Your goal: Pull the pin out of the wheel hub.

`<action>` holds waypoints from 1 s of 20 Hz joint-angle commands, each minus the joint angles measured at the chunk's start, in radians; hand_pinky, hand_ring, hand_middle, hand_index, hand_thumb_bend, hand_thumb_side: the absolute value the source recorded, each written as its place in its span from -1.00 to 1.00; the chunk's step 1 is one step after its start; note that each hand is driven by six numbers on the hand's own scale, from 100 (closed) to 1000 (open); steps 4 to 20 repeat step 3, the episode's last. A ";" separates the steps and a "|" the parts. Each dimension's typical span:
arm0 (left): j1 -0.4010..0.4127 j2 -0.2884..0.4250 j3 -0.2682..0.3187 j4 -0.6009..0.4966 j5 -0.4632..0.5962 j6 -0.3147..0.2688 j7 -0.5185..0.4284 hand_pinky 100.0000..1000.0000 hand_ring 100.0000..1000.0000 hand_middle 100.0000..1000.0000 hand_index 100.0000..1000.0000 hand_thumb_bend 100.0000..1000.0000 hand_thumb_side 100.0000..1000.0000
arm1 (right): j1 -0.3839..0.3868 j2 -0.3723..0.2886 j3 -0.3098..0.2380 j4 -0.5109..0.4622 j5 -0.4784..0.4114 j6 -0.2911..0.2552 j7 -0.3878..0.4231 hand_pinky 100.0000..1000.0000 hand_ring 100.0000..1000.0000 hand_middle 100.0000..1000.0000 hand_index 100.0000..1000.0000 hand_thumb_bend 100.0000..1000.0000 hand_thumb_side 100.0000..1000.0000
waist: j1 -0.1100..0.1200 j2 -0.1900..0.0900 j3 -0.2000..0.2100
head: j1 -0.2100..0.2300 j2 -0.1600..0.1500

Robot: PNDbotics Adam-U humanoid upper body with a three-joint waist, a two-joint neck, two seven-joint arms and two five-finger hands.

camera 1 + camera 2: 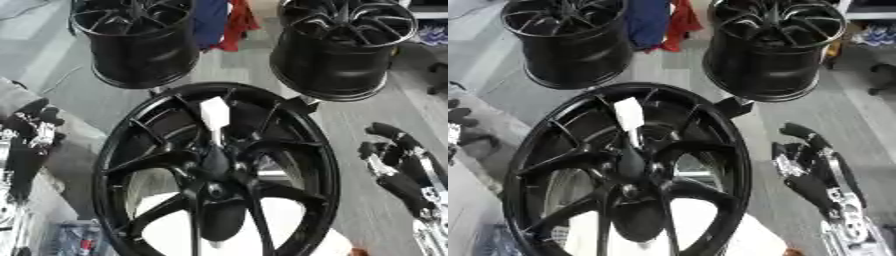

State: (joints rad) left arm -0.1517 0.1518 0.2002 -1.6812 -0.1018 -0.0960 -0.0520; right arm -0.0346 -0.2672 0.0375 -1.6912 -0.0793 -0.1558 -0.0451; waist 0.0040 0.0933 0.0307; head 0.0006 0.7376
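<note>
Black wheel (219,170) fills the centre, spokes facing the camera. Pin (214,115) with a white top stands up from the hub area, just above the spoke junction, touched by neither hand. Left robot hand (31,131) sits at the left edge beside the rim, well apart from the pin; fingers look loosely curled and hold nothing. Right robot hand (807,160) is off the rim's right side, fingers relaxed and apart, also empty. The rim wall and spokes lie between each hand and the pin. Two more black wheels sit behind on stands, one far left (140,40), one far right (346,45). Blue and red cloth (223,22) hangs between them. Small clutter (74,239) at lower left, unclear.
</note>
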 commanded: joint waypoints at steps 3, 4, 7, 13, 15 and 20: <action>-0.016 0.009 -0.004 -0.013 0.004 -0.002 -0.005 0.09 0.29 0.29 0.63 -0.78 0.06 | -0.014 -0.003 -0.009 -0.004 -0.003 0.003 -0.004 0.17 0.17 0.48 0.61 -0.75 -0.69 | -0.003 -0.009 0.002 | -0.001 -0.008; -0.016 0.009 -0.004 -0.013 0.004 -0.002 -0.005 0.09 0.29 0.29 0.63 -0.78 0.06 | -0.014 -0.003 -0.009 -0.004 -0.003 0.003 -0.004 0.17 0.17 0.48 0.61 -0.75 -0.69 | -0.003 -0.009 0.002 | -0.001 -0.008; -0.016 0.009 -0.004 -0.013 0.004 -0.002 -0.005 0.09 0.29 0.29 0.63 -0.78 0.06 | -0.014 -0.003 -0.009 -0.004 -0.003 0.003 -0.004 0.17 0.17 0.48 0.61 -0.75 -0.69 | -0.003 -0.009 0.002 | -0.001 -0.008; -0.016 0.009 -0.004 -0.013 0.004 -0.002 -0.005 0.09 0.29 0.29 0.63 -0.78 0.06 | -0.014 -0.003 -0.009 -0.004 -0.003 0.003 -0.004 0.17 0.17 0.48 0.61 -0.75 -0.69 | -0.003 -0.009 0.002 | -0.001 -0.008; -0.016 0.009 -0.004 -0.013 0.004 -0.002 -0.005 0.09 0.29 0.29 0.63 -0.78 0.06 | -0.014 -0.003 -0.009 -0.004 -0.003 0.003 -0.004 0.17 0.17 0.48 0.61 -0.75 -0.69 | -0.003 -0.009 0.002 | -0.001 -0.008; -0.016 0.009 -0.004 -0.013 0.004 -0.002 -0.005 0.09 0.29 0.29 0.63 -0.78 0.06 | -0.014 -0.003 -0.009 -0.004 -0.003 0.003 -0.004 0.17 0.17 0.48 0.61 -0.75 -0.69 | -0.003 -0.009 0.002 | -0.001 -0.008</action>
